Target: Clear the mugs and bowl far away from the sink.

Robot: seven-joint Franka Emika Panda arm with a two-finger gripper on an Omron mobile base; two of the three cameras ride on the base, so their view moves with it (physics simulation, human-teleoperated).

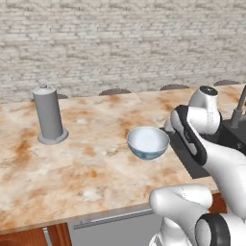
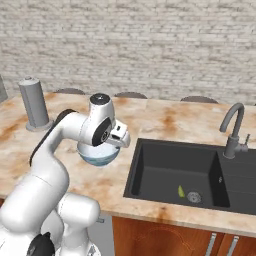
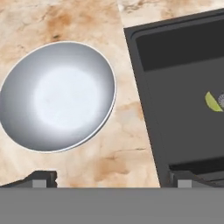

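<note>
The bowl [image 1: 148, 142] sits on the table [image 1: 91, 158] at the centre of the left base view, just beside the far-left corner of the sink [image 2: 180, 172]. In the hand view the bowl [image 3: 59, 96] fills the left half of the frame and the sink's black basin [image 3: 183, 100] the right half. The end effector [image 3: 111, 178] hangs above the strip of table between them, its fingertips [image 3: 43, 178] spread wide and holding nothing.

The step in hand looks like reaching for the bowl. To do it well, the end effector should shift toward the left of the hand view until one finger stands inside the rim and the other outside, then descend and pinch the wall; the glossy, curved side would likely slip under a grip across the full width. Carrying it toward the left of the left base view takes it away from the sink.

The table is mottled orange-and-cream marble. A grey cylindrical canister [image 1: 49, 116] stands at the left of the left base view, a gooseneck faucet [image 2: 232, 130] at the right of the right base view, and a pale brick wall [image 1: 120, 43] spans the top. A small green scrap [image 2: 180, 190] lies near the drain.
</note>
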